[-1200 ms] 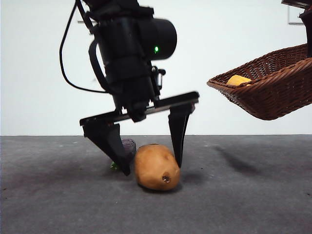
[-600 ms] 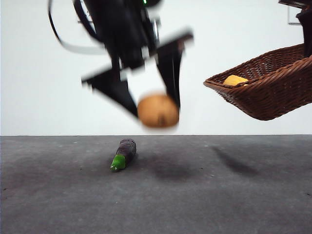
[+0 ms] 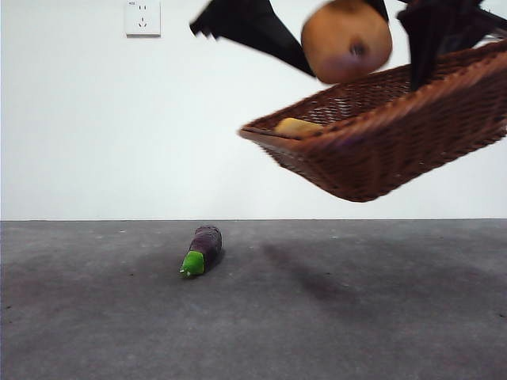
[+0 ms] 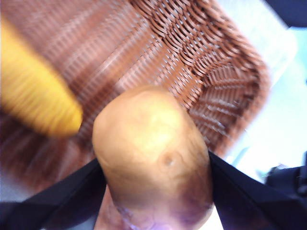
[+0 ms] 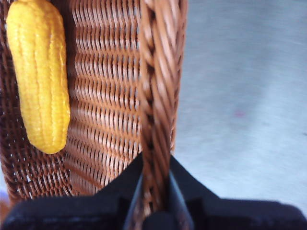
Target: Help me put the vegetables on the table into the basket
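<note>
left gripper (image 3: pixel 348 36) clamped on the big tan-brown oval potato (image 3: pixel 346 39), upper centre: we judge it heavy, firm, smooth | right gripper (image 5: pixel 154 201) pinches the reddish-brown woven wicker basket (image 3: pixel 380 142) rim | small dark-purple eggplant (image 3: pixel 202 249) lower left: take mid-body

Potato (image 3: pixel 345 39) above tilted basket (image 3: pixel 396 150) holding corn (image 3: pixel 297 127); eggplant (image 3: pixel 202 249) on table (image 3: pixel 356 317).

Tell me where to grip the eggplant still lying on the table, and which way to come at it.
Grip the eggplant across its dark purple middle, coming straight down from above. It lies flat on the table, green cap toward the camera, with nothing beside it, so the jaws would probably fit best either side of its narrow width. The tapered cap end looks likelier to slip.
</note>
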Motion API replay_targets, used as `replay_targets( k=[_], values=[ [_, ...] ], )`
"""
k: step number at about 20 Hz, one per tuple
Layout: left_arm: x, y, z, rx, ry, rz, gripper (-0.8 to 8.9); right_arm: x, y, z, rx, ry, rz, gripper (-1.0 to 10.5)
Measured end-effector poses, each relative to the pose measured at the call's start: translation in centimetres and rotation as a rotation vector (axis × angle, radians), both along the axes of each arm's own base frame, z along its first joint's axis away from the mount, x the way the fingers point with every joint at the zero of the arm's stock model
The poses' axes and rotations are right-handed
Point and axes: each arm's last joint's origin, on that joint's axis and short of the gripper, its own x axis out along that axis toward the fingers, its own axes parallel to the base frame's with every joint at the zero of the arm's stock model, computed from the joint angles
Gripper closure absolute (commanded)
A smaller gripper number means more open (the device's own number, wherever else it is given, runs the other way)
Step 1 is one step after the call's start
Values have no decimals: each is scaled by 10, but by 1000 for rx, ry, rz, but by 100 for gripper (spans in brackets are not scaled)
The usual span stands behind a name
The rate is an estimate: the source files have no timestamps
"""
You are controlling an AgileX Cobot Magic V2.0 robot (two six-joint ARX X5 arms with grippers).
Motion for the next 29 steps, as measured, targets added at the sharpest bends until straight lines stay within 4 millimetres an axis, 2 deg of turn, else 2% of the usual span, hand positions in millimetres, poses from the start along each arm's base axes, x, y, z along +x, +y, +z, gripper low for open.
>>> replay_targets(
  k=[2,5,6,11,14,17,20,23,25,27,29],
  values=[
    [4,-6,-11,31,19,-1,574,-4,11,0,2,3,29,955],
    [6,-7,-14,43,18,6,274,-7,19,0,0,5,41,955],
    [5,-8,-14,46,13,10,242,-7,19,0,-6,3,39,955],
    [5,-8,-14,50,8,11,243,-6,16,0,-57,-13,11,955],
    [1,2,-6,93,-46,54,247,-1,2,0,-76,-18,-39,955],
    [3,20,1,194,-122,100,247,6,-22,0,-78,-15,-116,955],
    [30,43,-10,289,-79,167,247,11,-46,0,-79,-13,-190,955],
    [64,67,-18,294,-64,284,248,13,-63,0,-83,-12,-241,955],
    [83,82,-23,262,-41,332,248,13,-67,0,-84,-13,-248,955],
    [107,96,-38,233,10,363,248,14,-69,0,-85,-14,-249,955],
    [128,101,-57,216,42,378,248,14,-69,0,-85,-14,-248,955]
  ],
)
